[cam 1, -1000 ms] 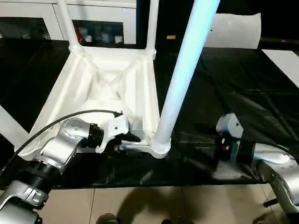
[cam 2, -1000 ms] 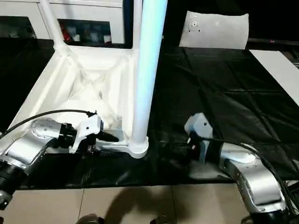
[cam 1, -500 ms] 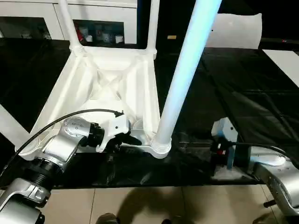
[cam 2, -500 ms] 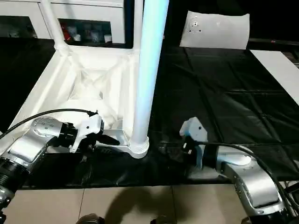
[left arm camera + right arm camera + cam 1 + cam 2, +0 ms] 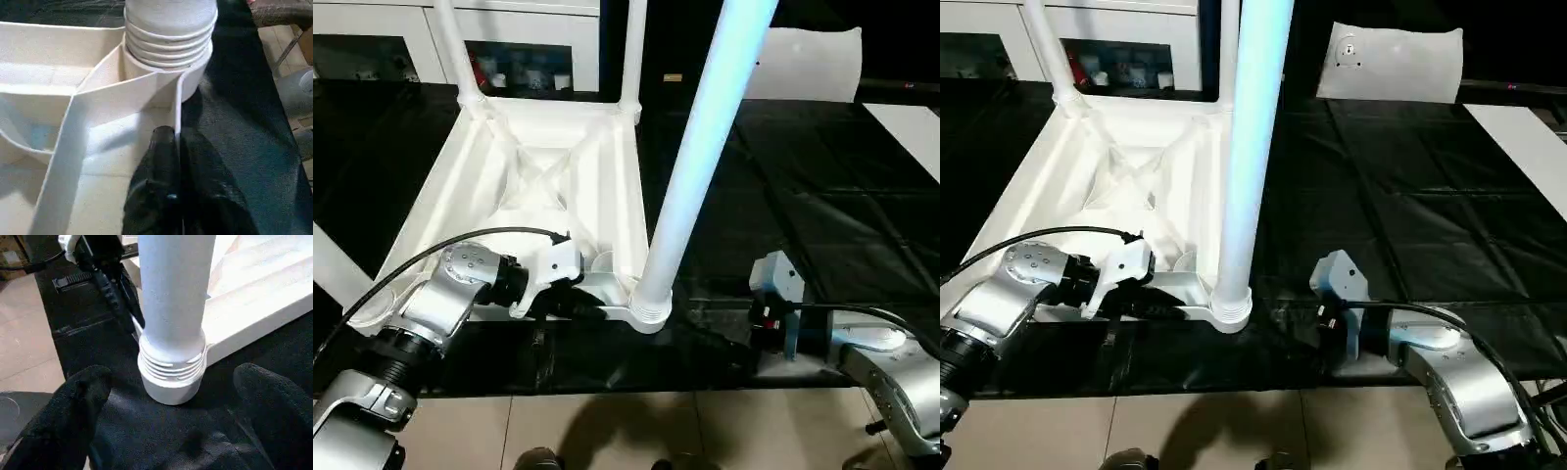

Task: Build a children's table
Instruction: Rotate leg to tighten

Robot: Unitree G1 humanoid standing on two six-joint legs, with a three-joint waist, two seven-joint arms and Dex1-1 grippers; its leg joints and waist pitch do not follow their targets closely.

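Four legs stand in the upturned children's table [image 5: 548, 186], the near leg [image 5: 700, 157] seemingly not fully screwed in; left gripper [image 5: 592, 311] fingers pinch the table's rim, right gripper [image 5: 171, 431] fingers spread short of that leg's base.

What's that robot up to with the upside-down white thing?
It is putting together a white plastic children's table, which lies upside down on a black-covered bench. The left gripper is shut on the table's near rim beside a corner socket. A long white screw-in leg stands in that socket, threads showing. The right gripper is open facing the leg's base, not touching it.
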